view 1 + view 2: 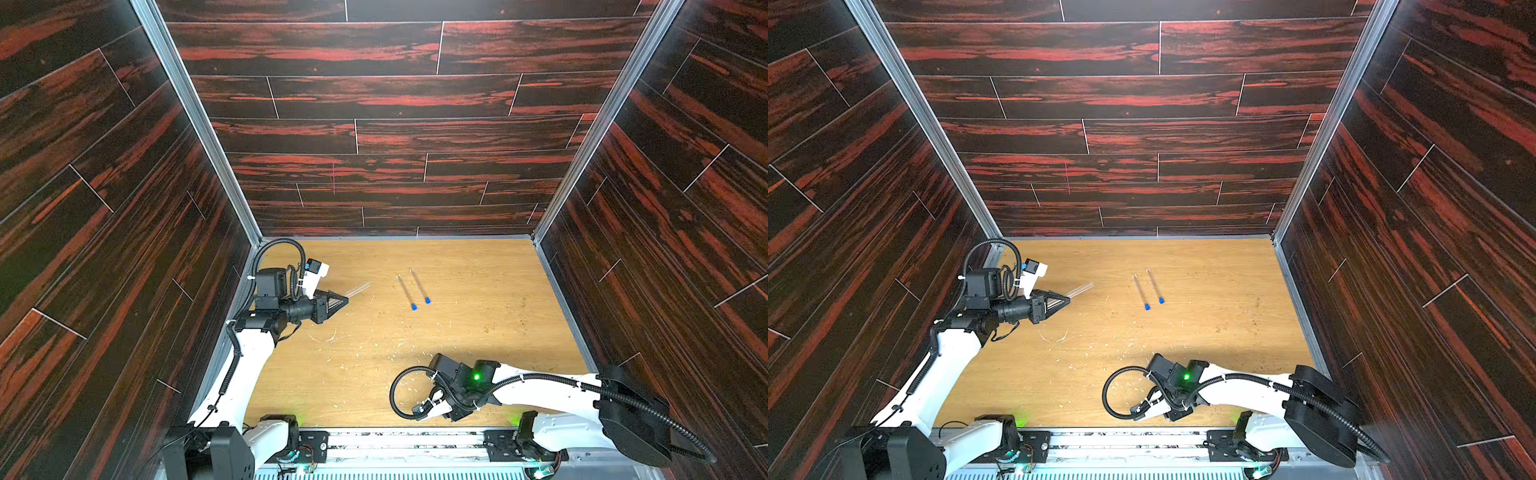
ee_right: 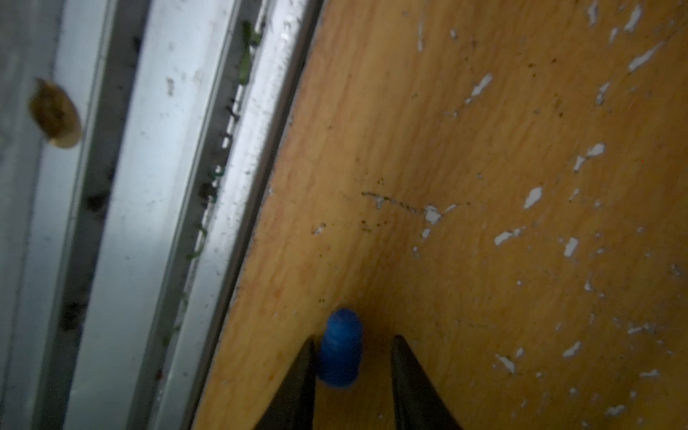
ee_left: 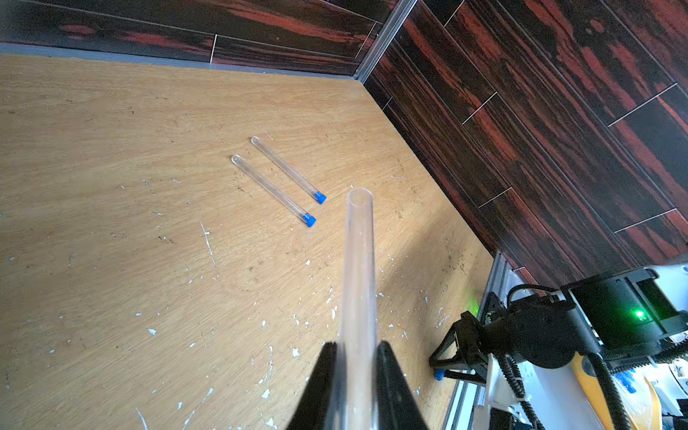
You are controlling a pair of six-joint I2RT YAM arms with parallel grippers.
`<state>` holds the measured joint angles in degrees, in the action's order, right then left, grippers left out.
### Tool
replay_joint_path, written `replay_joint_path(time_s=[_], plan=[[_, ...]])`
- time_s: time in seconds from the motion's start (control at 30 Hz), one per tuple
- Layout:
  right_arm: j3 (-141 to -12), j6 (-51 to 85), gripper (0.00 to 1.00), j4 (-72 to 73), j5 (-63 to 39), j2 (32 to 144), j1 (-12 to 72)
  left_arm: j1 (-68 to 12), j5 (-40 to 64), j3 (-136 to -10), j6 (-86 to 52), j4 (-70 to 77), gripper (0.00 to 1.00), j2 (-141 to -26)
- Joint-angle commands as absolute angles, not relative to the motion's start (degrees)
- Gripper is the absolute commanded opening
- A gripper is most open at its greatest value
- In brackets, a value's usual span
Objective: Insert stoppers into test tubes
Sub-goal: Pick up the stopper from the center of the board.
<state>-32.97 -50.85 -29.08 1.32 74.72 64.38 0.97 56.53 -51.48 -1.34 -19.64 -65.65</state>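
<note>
The left fingers [image 3: 387, 368] clench an open tube [image 3: 358, 260]; the right fingers [image 2: 407, 372], parted, straddle a loose stopper [image 2: 340, 348] near the metal rail [image 2: 156, 186] edging the desk [image 2: 446, 111].

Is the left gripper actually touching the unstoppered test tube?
Touching. Left wrist view: the left gripper's fingers press both sides of the unstoppered test tube.

White arms [image 1: 253, 353], black joints [image 1: 270, 284] — ribbed cables [image 1: 391, 395]
</note>
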Motion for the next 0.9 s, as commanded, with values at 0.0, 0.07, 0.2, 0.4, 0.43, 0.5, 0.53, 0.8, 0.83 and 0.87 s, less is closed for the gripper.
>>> replay_joint_path(time_s=[0.0, 0.07, 0.2, 0.4, 0.43, 0.5, 0.53, 0.8, 0.83, 0.87], plan=[[-31.50, -49.01, 0.33, -31.49, 1.63, 74.71, 64.67, 1.31, 57.13, -51.06, -0.44, -19.51, 0.04, -65.39], [-31.55, -48.15, 0.31, -31.97, 1.60, 74.62, 64.67, 1.27, 57.06, -51.00, -0.44, -19.51, 0.04, -65.46], [-31.55, -46.46, 0.31, -32.67, 1.65, 74.62, 64.61, 1.28, 57.11, -50.99, -0.40, -19.51, 0.04, -65.47], [-31.46, -44.30, 0.31, -32.60, 2.53, 74.62, 64.63, 1.29, 57.04, -51.08, -0.35, -19.60, 0.04, -65.64], [-31.42, -43.97, 0.31, -32.61, 2.77, 74.60, 64.67, 1.25, 57.04, -51.06, -0.35, -19.60, 0.04, -65.70], [-31.38, -43.38, 0.29, -32.61, 3.05, 74.62, 64.61, 1.31, 57.04, -51.06, -0.37, -19.60, 0.04, -65.81], [-31.38, -43.13, 0.28, -32.56, 3.16, 74.60, 64.66, 1.26, 57.09, -51.15, -0.35, -19.60, 0.04, -65.83], [-31.20, -43.92, 0.24, -32.52, 2.80, 74.80, 64.87, 1.29, 57.13, -51.06, -0.35, -19.51, 0.04, -65.92], [-31.29, -44.26, 0.24, -32.48, 2.73, 74.88, 65.02, 1.31, 57.10, -51.06, -0.35, -19.51, 0.04, -66.00], [-31.29, -44.66, 0.24, -32.43, 2.72, 74.96, 65.09, 1.26, 57.13, -51.06, -0.35, -19.51, 0.04, -65.92]])
